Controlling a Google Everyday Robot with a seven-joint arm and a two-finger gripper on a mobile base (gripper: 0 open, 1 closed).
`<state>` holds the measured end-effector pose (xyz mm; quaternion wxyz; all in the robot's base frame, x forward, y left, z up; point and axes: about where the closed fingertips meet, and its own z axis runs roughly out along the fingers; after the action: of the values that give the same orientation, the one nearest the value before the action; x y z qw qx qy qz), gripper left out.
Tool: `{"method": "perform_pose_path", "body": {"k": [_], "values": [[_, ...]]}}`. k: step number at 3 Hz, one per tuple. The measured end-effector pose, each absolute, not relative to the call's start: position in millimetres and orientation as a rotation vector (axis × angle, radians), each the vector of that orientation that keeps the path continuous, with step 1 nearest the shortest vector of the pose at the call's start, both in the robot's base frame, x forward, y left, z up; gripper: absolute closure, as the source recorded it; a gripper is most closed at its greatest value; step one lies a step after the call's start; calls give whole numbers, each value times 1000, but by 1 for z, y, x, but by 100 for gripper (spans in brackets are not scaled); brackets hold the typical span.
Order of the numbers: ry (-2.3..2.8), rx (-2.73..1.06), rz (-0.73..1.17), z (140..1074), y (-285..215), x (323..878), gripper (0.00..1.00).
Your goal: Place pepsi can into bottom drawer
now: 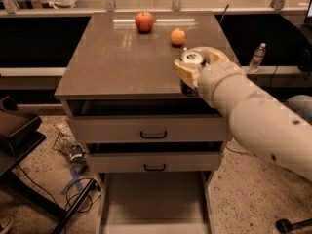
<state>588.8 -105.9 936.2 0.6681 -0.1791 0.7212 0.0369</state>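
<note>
The pepsi can shows its silver top and a dark lower body. It is held near the right front corner of the cabinet top, at or just above it. My gripper is shut on the can, its cream fingers wrapping the can's side. My thick pale arm reaches in from the lower right. The bottom drawer is pulled out below the cabinet front, a pale shallow tray with nothing in it.
A red apple and an orange sit at the back of the cabinet top. A white bowl's rim shows behind my gripper. Two upper drawers with black handles stand slightly ajar. A water bottle stands at the right. Cables and clutter lie on the floor at the left.
</note>
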Motion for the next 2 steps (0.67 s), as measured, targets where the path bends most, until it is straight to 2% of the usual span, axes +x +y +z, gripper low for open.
{"method": "perform_pose_path", "body": {"k": [2], "values": [[1655,-266,45,899,-150,537,100]]}}
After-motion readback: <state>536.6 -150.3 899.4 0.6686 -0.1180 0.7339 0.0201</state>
